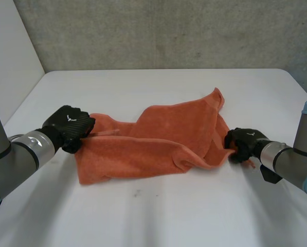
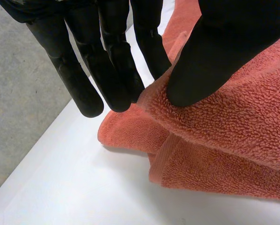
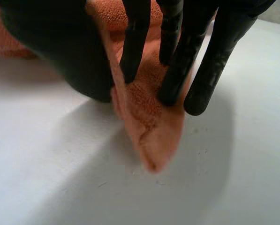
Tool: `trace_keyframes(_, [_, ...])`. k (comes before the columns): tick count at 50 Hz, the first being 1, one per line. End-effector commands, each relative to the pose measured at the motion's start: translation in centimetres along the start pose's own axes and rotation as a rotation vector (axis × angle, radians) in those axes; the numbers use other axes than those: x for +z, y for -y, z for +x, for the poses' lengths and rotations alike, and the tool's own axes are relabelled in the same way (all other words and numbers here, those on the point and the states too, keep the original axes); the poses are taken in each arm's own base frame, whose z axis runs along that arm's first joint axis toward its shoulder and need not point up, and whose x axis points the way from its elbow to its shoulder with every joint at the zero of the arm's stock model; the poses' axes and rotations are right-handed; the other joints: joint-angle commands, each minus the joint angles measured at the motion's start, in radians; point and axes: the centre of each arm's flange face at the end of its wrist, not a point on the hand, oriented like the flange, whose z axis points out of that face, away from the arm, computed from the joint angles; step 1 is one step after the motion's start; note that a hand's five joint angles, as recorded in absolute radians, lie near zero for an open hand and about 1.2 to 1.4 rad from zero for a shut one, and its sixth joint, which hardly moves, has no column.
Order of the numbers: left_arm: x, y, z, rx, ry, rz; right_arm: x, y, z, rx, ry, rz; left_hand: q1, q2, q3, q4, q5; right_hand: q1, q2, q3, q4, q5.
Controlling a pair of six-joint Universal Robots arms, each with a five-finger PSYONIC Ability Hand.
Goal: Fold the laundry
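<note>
White table (image 1: 153,216) has the orange towel (image 1: 158,139) lying crumpled mid-table, long axis running side to side between the arms; the left hand (image 1: 68,126) pinches its left edge thumb-against-fingers, the right hand (image 1: 241,141) pinches the right corner likewise (each at its own end)

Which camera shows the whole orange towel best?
The head view: the orange towel lies whole on the white table, partly folded. The left wrist view shows an edge pinched by the left hand; the right wrist view, a corner pinched by the right hand.
</note>
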Motion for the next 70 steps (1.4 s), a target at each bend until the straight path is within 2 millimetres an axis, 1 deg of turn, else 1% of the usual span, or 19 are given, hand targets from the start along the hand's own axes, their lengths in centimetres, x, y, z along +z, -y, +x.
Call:
trace_keyframes(1, [0.0, 0.4, -0.3, -0.006, 0.013, 0.013, -0.3, 3.5, 0.9, -0.042, -0.036, 0.127, 0.278, 0.202, 0.206, 0.204, 0.251, 0.587, 0.957, 0.295, 0.25, 0.276])
trace_keyframes(5, [-0.7, 1.9, -1.1, -0.015, 0.046, 0.052, -2.7, 7.4, 1.1, -0.084, -0.068, 0.248, 0.278, 0.202, 0.206, 0.204, 0.251, 0.587, 0.957, 0.295, 0.25, 0.276])
trace_keyframes(7, [-1.4, 3.2, -1.8, -0.02, 0.078, 0.089, -7.0, 12.8, 0.7, -0.151, -0.105, 0.421, 0.278, 0.202, 0.206, 0.204, 0.251, 0.587, 0.957, 0.295, 0.25, 0.276])
trace_keyframes(8, [-1.9, 3.9, -2.2, -0.023, 0.095, 0.11, -7.8, 13.7, 0.5, -0.166, -0.111, 0.453, 0.278, 0.202, 0.206, 0.204, 0.251, 0.587, 0.957, 0.295, 0.25, 0.276])
trace_keyframes(13, [-5.2, 8.4, -4.4, -0.051, 0.2, 0.263, -12.2, 17.8, -0.2, -0.218, -0.143, 0.564, 0.278, 0.202, 0.206, 0.204, 0.251, 0.587, 0.957, 0.295, 0.25, 0.276])
trace_keyframes(19, [-8.0, 11.2, -5.4, -0.056, 0.258, 0.364, -16.6, 19.7, -0.1, -0.273, -0.189, 0.537, 0.278, 0.202, 0.206, 0.204, 0.251, 0.587, 0.957, 0.295, 0.25, 0.276])
trace_keyframes(23, [-9.4, 12.1, -5.6, -0.053, 0.281, 0.403, -16.7, 18.8, -0.2, -0.355, -0.199, 0.456, 0.278, 0.202, 0.206, 0.204, 0.251, 0.587, 0.957, 0.295, 0.25, 0.276])
trace_keyframes(29, [-8.0, 9.8, -5.1, -0.089, 0.294, 0.295, -14.4, 16.8, 0.4, -0.428, -0.202, 0.321, 0.278, 0.202, 0.206, 0.204, 0.251, 0.587, 0.957, 0.295, 0.25, 0.276])
trace_keyframes(35, [-2.3, 3.9, -3.7, -0.141, 0.2, 0.079, -9.8, 13.3, 0.7, -0.418, -0.149, 0.143, 0.278, 0.202, 0.206, 0.204, 0.251, 0.587, 0.957, 0.295, 0.25, 0.276])
trace_keyframes(43, [3.6, 0.4, -4.9, -0.054, 0.196, -0.028, -4.3, 11.0, 1.4, -0.458, -0.172, 0.035, 0.278, 0.202, 0.206, 0.204, 0.251, 0.587, 0.957, 0.295, 0.25, 0.276])
trace_keyframes(46, [5.1, 1.3, -5.9, -0.017, 0.218, 0.015, -2.3, 13.4, 1.7, -0.469, -0.236, 0.135, 0.278, 0.202, 0.206, 0.204, 0.251, 0.587, 0.957, 0.295, 0.25, 0.276])
trace_keyframes(49, [6.4, 4.6, -8.6, 0.028, 0.301, 0.146, -1.9, 18.2, 1.5, -0.458, -0.318, 0.362, 0.278, 0.202, 0.206, 0.204, 0.251, 0.587, 0.957, 0.295, 0.25, 0.276])
trace_keyframes(50, [6.5, 7.3, -10.2, 0.06, 0.365, 0.25, -2.2, 19.6, 1.5, -0.451, -0.341, 0.43, 0.278, 0.202, 0.206, 0.204, 0.251, 0.587, 0.957, 0.295, 0.25, 0.276])
trace_keyframes(54, [5.5, 12.9, -13.5, 0.12, 0.526, 0.481, -4.4, 26.3, 1.7, -0.4, -0.434, 0.787, 0.278, 0.202, 0.206, 0.204, 0.251, 0.587, 0.957, 0.295, 0.25, 0.276])
trace_keyframes(57, [2.5, 17.5, -16.4, 0.149, 0.715, 0.677, -7.8, 30.2, 1.6, -0.347, -0.466, 1.032, 0.278, 0.202, 0.206, 0.204, 0.251, 0.587, 0.957, 0.295, 0.25, 0.276])
trace_keyframes(61, [0.5, 19.2, -17.5, 0.137, 0.826, 0.761, -10.5, 31.4, 1.6, -0.311, -0.466, 1.138, 0.278, 0.202, 0.206, 0.204, 0.251, 0.587, 0.957, 0.295, 0.25, 0.276])
trace_keyframes(65, [0.4, 16.0, -15.5, 0.073, 0.794, 0.662, -12.3, 29.7, 0.5, -0.308, -0.411, 1.126, 0.278, 0.202, 0.206, 0.204, 0.251, 0.587, 0.957, 0.295, 0.25, 0.276])
trace_keyframes(67, [0.7, 15.1, -14.8, 0.064, 0.774, 0.632, -10.6, 26.7, 0.0, -0.314, -0.337, 0.995, 0.278, 0.202, 0.206, 0.204, 0.251, 0.587, 0.957, 0.295, 0.25, 0.276])
trace_keyframes(70, [2.4, 8.6, -10.4, 0.02, 0.638, 0.424, -7.9, 21.6, -0.7, -0.299, -0.225, 0.771, 0.278, 0.202, 0.206, 0.204, 0.251, 0.587, 0.957, 0.295, 0.25, 0.276])
